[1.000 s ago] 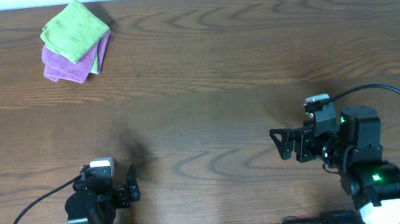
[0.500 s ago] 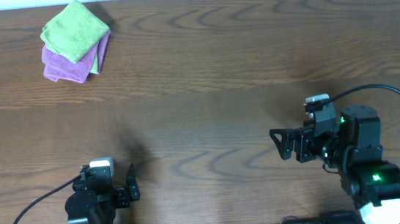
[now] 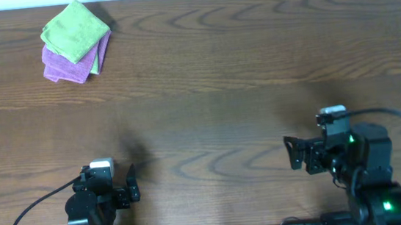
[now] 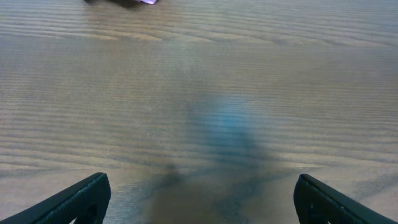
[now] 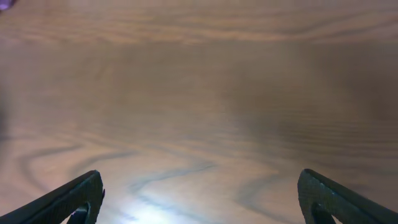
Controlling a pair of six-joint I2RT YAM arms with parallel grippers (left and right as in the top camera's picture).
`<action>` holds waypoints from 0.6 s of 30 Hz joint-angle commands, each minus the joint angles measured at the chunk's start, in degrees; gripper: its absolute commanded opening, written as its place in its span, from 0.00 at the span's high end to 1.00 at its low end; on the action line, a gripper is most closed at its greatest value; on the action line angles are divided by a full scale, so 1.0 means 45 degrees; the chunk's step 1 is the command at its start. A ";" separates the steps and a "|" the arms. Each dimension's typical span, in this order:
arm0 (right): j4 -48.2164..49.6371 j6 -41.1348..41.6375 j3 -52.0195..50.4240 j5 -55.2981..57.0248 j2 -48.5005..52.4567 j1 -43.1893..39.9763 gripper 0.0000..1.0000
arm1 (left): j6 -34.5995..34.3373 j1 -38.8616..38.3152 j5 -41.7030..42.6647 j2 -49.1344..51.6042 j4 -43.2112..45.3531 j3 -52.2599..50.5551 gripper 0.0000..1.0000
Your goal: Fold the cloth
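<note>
Compared with one second earlier, the right gripper (image 3: 291,154) sits slightly farther right and nearer the table's near edge; the left gripper (image 3: 133,184) and both cloths are unchanged. Overhead view: the cloth (image 3: 74,28), lime-green and folded to a rough square, lies at the far left of the wooden table (image 3: 219,74), resting on top of a purple cloth (image 3: 67,68) whose edges show on its near side. Both arms sit at the near edge, well apart from the stack. Wrist views: the fingers of the left gripper (image 4: 202,193) and the right gripper (image 5: 199,190) stand spread wide at the frame corners, with only bare wood grain between them and nothing held.
</note>
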 commanded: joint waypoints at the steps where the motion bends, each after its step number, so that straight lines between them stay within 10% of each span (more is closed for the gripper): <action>1: -0.0049 -0.0899 -0.0627 0.1880 -0.0816 -0.0034 0.01 | 0.0189 -0.0049 -0.0117 -0.0092 -0.0005 -0.0087 0.05; 18: 0.0024 -0.0355 -0.4435 0.2744 -0.5717 -0.0034 0.01 | 0.0189 -0.0049 -0.0117 -0.0092 -0.0005 -0.0087 0.05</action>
